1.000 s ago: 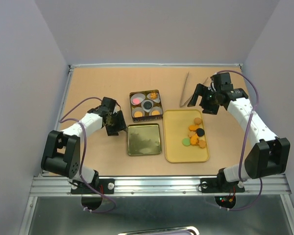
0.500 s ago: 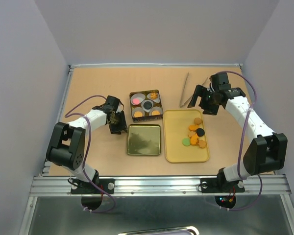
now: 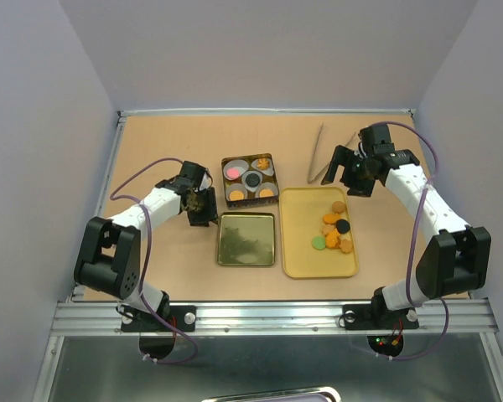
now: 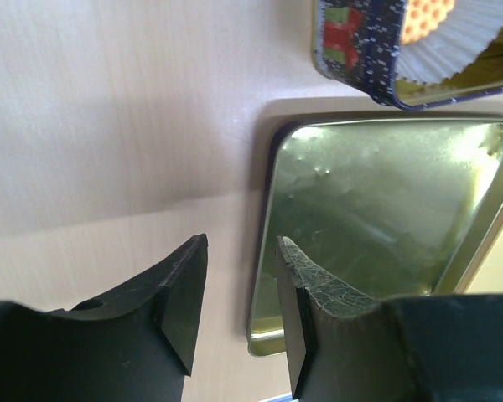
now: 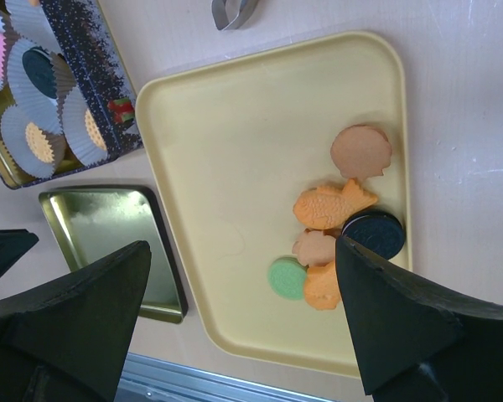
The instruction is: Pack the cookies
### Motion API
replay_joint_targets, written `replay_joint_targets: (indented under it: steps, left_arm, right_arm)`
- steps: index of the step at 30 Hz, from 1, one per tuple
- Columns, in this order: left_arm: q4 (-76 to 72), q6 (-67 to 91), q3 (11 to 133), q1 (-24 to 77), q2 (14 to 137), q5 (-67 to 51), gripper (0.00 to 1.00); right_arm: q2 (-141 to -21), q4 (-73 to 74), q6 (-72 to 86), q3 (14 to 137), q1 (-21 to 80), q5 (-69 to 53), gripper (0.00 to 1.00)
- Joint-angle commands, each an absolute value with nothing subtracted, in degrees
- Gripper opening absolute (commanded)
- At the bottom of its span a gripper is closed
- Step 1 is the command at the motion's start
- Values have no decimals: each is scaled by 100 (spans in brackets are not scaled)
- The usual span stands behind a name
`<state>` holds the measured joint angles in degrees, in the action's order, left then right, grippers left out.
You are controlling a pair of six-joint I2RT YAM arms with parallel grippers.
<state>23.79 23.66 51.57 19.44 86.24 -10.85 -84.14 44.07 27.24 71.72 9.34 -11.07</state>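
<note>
Cookies point(image 5: 331, 208), small orange, green, black biscuits, sit at 3 o'clock on yellow plastic tray point(image 5: 235, 167); right hand point(image 5: 243, 245) wide above (likely poised to pick); left hand point(image 4: 241, 268) narrow, empty, beside gold metal lid point(image 4: 377, 218).

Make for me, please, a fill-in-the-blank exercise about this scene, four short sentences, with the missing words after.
1. The loose cookies lie on a ____ tray.
2. The gold lid lies on the table between the left gripper and the ____.
3. The right gripper hangs above the tray with its jaws wide ____.
4. The tongs lie beyond the tray, held by ____ gripper.

Missing words: yellow; tray; open; neither.
</note>
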Motion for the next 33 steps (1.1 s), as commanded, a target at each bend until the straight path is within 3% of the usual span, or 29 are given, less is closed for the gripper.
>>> replay_joint_targets:
  steps: [1,9,16,19,24,33]
  left_arm:
    - [2382,2136,5309,2109,8569,-1265,49]
    - [2347,2100,5309,2443,9052,-879,48]
    - [2364,2127,5344,2461,9237,-686,38]
    - [2356,2092,5353,2461,9290,-703,28]
    - [2382,2004,5414,2470,9343,-808,0]
    - [3092,1890,5931,2470,8509,-730,0]
  right_arm:
    - [-8385,4228,2698,7172,905,-1063,95]
    - [-8253,4228,2725,7022,905,-993,95]
    - [-8104,4245,2751,6909,905,-932,95]
    - [-8060,4245,2768,6882,905,-923,95]
    - [-8016,4263,2812,6899,897,-932,95]
    - [-7989,4237,3014,7303,905,-1774,96]
